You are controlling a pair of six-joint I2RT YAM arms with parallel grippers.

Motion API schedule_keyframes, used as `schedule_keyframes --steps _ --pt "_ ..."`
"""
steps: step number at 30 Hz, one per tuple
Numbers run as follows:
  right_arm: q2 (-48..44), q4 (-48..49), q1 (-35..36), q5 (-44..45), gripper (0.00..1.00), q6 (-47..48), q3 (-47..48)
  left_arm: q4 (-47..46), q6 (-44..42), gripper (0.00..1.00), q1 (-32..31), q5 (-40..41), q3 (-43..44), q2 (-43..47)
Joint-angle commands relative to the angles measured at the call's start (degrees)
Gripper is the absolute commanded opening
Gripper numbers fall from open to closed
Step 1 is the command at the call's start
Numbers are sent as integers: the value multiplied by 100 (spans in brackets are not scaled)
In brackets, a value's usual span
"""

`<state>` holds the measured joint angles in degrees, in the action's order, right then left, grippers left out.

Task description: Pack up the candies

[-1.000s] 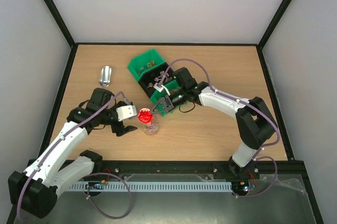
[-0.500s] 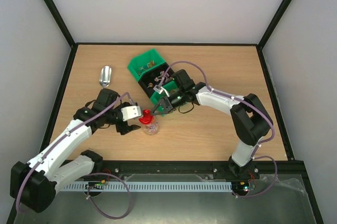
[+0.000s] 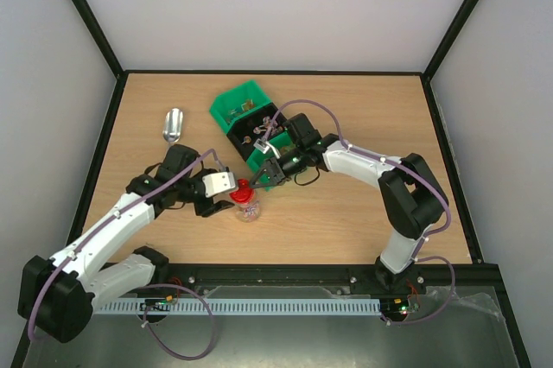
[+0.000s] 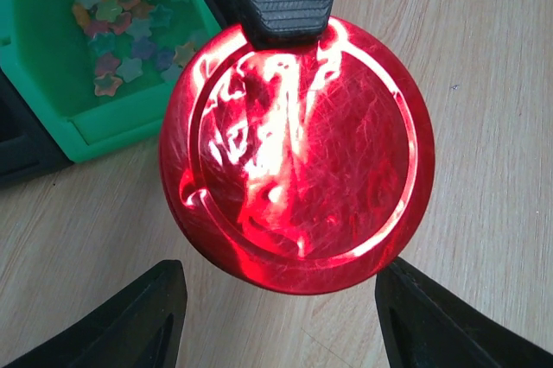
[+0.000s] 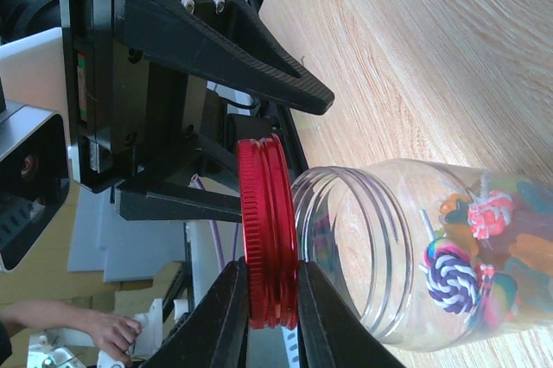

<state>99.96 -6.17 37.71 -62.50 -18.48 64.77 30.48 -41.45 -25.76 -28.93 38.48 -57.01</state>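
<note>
My right gripper (image 5: 270, 275) is shut on the edge of the red round lid (image 5: 268, 230) and holds it flat just above the open mouth of the small clear jar (image 5: 389, 212). The jar stands on the table with a few candies (image 5: 479, 247) at its bottom. In the top view the lid (image 3: 241, 192) sits over the jar (image 3: 249, 209), between my left gripper (image 3: 226, 188) and my right gripper (image 3: 254, 183). My left gripper (image 4: 279, 303) is open, its fingertips (image 4: 138, 316) flanking the lid's near rim (image 4: 294, 152) without touching. More candies (image 4: 117, 35) lie in the green bin (image 4: 104, 130).
The green bin (image 3: 235, 109) stands behind the jar with a black bin (image 3: 251, 136) against its near end. A metal scoop (image 3: 174, 124) lies at the left of the table. Black frame posts and white walls bound the table.
My left gripper has moved right, up to the lid and jar. My right gripper still holds the lid over the jar, shifted only slightly.
</note>
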Motion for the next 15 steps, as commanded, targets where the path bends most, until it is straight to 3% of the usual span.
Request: schedule_keyframes --steps 1,15 --pt "50 -398 -36 27 14 190 141 -169 79 62 -34 -164 -68 -50" --pt "4 -569 -54 218 23 341 198 -166 -4 60 -78 -192 -26 -155"
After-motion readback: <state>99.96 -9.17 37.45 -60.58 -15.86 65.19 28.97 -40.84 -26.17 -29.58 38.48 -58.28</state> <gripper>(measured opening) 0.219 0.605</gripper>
